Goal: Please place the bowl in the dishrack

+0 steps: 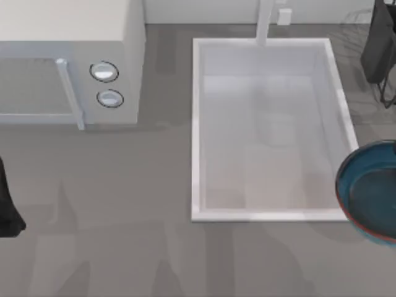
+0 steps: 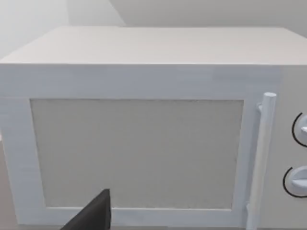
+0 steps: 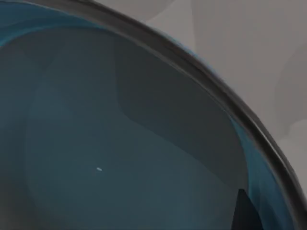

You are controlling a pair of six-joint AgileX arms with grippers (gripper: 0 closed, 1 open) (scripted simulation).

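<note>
Blue-glazed bowl [image 1: 371,192] sits large at the desk's [image 1: 124,235] right edge beside the sink [image 1: 197,124], probably lifted toward the dishrack [image 1: 365,37]. Right pincer's grip: cannot tell. Left arm [image 1: 9,204] parked facing the microwave [image 2: 144,120], its pincer's state also unclear.

Blue bowl [image 1: 371,192], reddish-brown rim

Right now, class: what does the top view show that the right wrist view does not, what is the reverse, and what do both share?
Top view alone: the microwave at the table's left, the white sink in the middle, wire dishrack at the far right corner, and dark arm parts at both edges. Right wrist view alone: a close look into the bowl's glazed inside and a dark pincer tip at its rim. Both share the blue bowl and grey table.
</note>
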